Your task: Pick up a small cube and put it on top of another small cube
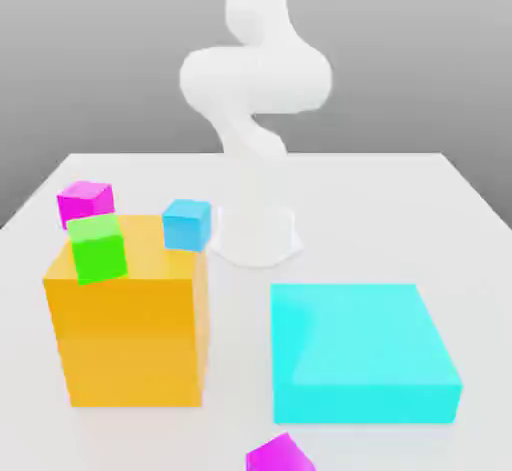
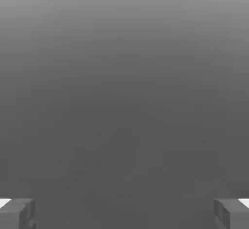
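One small magenta cube (image 1: 86, 202) sits at the exterior view's left, on the back left corner of the orange block's top. A second small magenta cube (image 1: 280, 454) lies at the near edge of that view, partly cut off, in front of the cyan block. The white arm (image 1: 255, 89) rises from its base at the back and leaves the picture at the top. In the hand view my gripper (image 2: 124, 213) is open: its two grey fingertips (image 2: 17, 213) stand far apart with nothing between them, against a plain grey background.
A small green cube (image 1: 98, 247) rests on the orange block's top, at its left corner. A small blue cube (image 1: 186, 224) stands on top of that block, near the arm's base (image 1: 255, 234). A wide, low cyan block (image 1: 360, 349) fills the right front.
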`<action>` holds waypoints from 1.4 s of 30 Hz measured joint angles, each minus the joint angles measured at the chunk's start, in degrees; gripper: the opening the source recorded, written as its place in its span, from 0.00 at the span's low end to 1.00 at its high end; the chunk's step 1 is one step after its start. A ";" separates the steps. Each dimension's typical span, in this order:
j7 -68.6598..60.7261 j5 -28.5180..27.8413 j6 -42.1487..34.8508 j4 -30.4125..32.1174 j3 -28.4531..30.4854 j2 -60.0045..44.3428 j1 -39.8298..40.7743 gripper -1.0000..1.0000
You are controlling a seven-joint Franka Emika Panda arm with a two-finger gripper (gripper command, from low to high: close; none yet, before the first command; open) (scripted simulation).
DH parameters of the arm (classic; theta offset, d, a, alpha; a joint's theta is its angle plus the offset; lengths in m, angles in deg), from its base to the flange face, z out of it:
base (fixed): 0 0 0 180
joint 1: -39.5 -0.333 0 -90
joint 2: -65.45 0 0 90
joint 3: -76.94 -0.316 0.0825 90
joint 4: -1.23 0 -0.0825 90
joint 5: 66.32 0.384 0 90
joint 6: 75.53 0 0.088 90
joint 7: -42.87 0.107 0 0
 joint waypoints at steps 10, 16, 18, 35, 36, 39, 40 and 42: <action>-12.70 3.84 6.38 0.46 4.57 -21.15 -5.77 0.50; -20.21 6.13 10.11 0.72 5.63 -33.63 -7.59 0.50; -22.51 6.62 11.38 0.81 5.59 -37.77 -7.93 0.50; -32.26 5.49 25.42 -0.27 3.58 -67.93 -6.93 0.00; -32.25 5.48 25.40 -0.27 3.58 -67.93 -6.93 0.00; -32.36 5.62 26.00 -0.44 3.39 -68.77 -6.77 0.00; -32.26 5.47 25.53 -0.31 3.51 -68.15 -6.87 0.00; -31.77 4.78 23.08 0.31 4.07 -65.06 -7.29 0.00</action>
